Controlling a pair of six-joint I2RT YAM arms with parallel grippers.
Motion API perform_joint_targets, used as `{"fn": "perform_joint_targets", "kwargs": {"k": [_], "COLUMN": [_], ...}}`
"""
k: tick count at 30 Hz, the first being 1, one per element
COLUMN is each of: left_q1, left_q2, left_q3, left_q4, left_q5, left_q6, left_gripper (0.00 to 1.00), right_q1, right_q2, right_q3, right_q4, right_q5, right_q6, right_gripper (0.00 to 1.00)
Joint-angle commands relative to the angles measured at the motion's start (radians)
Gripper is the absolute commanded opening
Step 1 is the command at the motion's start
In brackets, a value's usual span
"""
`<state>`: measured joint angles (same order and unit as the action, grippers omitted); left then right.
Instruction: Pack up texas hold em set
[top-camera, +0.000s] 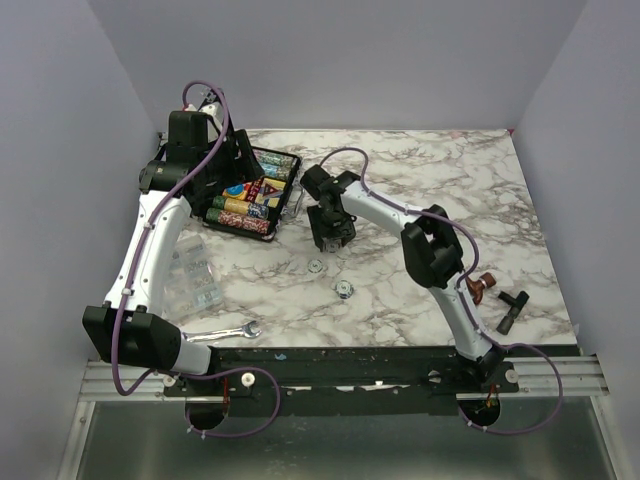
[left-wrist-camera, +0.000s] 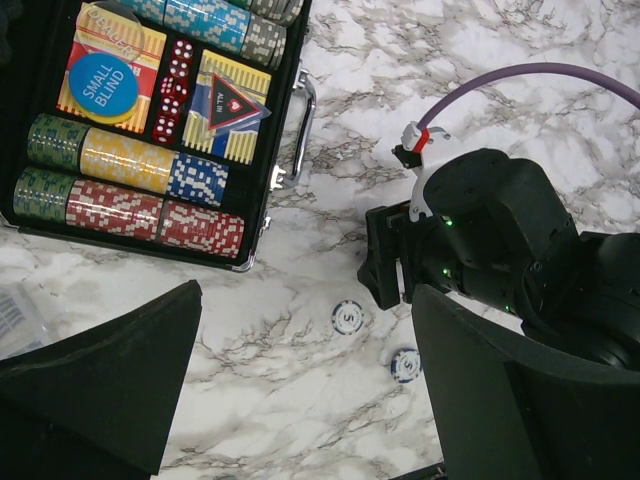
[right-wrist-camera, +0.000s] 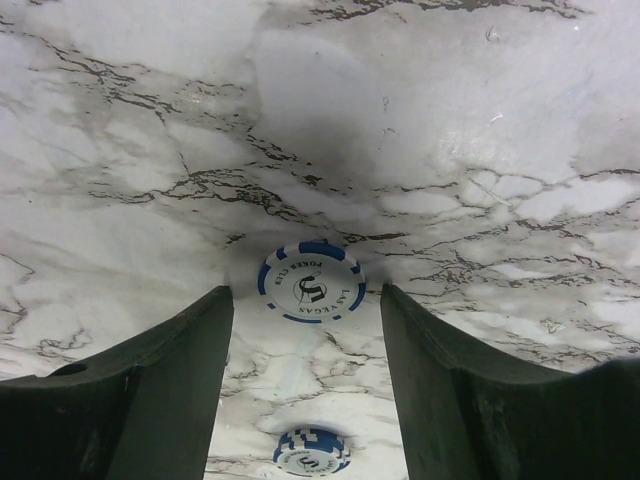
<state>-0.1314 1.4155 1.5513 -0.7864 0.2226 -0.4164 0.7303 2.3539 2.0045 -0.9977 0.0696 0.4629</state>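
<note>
case (left-wrist-camera: 258, 215) open, mostly filled; several whitish chips (left-wrist-camera: 347, 317) left loose on the bench (top-camera: 450, 180). right pincer (right-wrist-camera: 305, 290), apart, straddles one; left pincer (left-wrist-camera: 305, 295) apart, empty.

Glossy marble-look table (top-camera: 450, 180); shiny metal handle (left-wrist-camera: 308, 110); matt, seemingly plastic fingers (right-wrist-camera: 150, 400).

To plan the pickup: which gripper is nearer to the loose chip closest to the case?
Right. The right gripper hangs open just over that chip; the left gripper is away, up by the case.
</note>
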Motion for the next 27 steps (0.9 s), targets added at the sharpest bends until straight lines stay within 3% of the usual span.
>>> {"fn": "perform_joint_targets", "kwargs": {"k": [1,27], "left_q1": [-0.002,-0.004], "left_q2": [-0.020,-0.020], "left_q3": [-0.002,-0.005], "left_q4": [0.013,0.016], "left_q5": [0.026,0.034], "left_q6": [0.004,0.002], "left_gripper": [0.86,0.86], "right_q1": [0.003,-0.013], "right_q2": [0.061,0.154], "right_q3": [0.022,0.049], "right_q4": [-0.032,-0.067], "right_q5": [0.014,0.042], "right_q6": [-0.015,-0.059], "right_gripper": [0.63,0.50]}}
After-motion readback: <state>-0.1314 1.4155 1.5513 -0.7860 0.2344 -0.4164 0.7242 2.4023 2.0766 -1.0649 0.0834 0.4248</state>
